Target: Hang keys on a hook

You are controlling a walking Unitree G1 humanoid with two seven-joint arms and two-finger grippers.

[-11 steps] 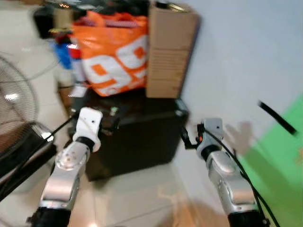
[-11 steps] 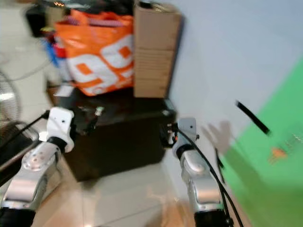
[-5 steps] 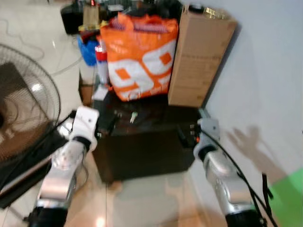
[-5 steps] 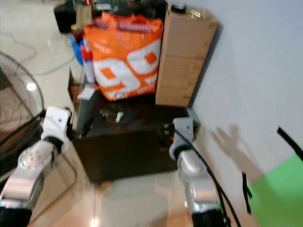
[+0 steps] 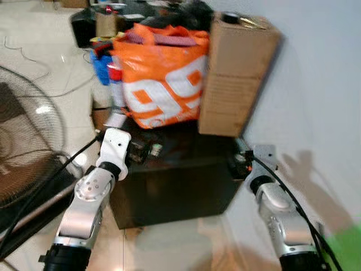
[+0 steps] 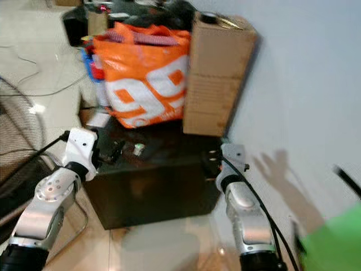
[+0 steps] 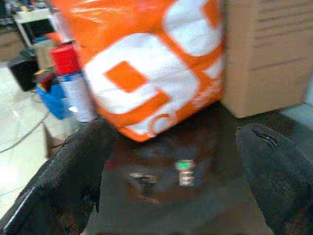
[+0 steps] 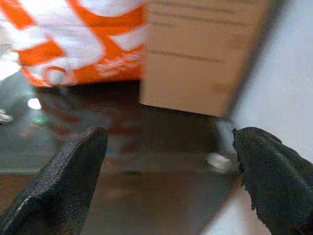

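The keys (image 5: 155, 149), a small bunch with a green tag (image 7: 185, 171), lie on the glossy top of a low black cabinet (image 5: 169, 189). My left gripper (image 5: 139, 152) hovers at the cabinet's left edge, a short way left of the keys, and it is open. Its two fingers (image 7: 73, 171) stand wide apart in the left wrist view, with the keys between and beyond them. At the cabinet's right front corner is my right gripper (image 5: 234, 165), also open, with nothing between its fingers (image 8: 73, 171).
An orange and white bag (image 5: 163, 79) and a tall cardboard box (image 5: 234, 73) stand at the back of the cabinet. A pale wall (image 5: 316, 84) runs along the right. A floor fan (image 5: 25, 147) is at the left. A red-capped spray can (image 7: 68, 73) stands beside the bag.
The camera has shifted, so the whole scene has moved in the picture. My left gripper now stands closer to the keys. The right gripper stays at the cabinet's right corner.
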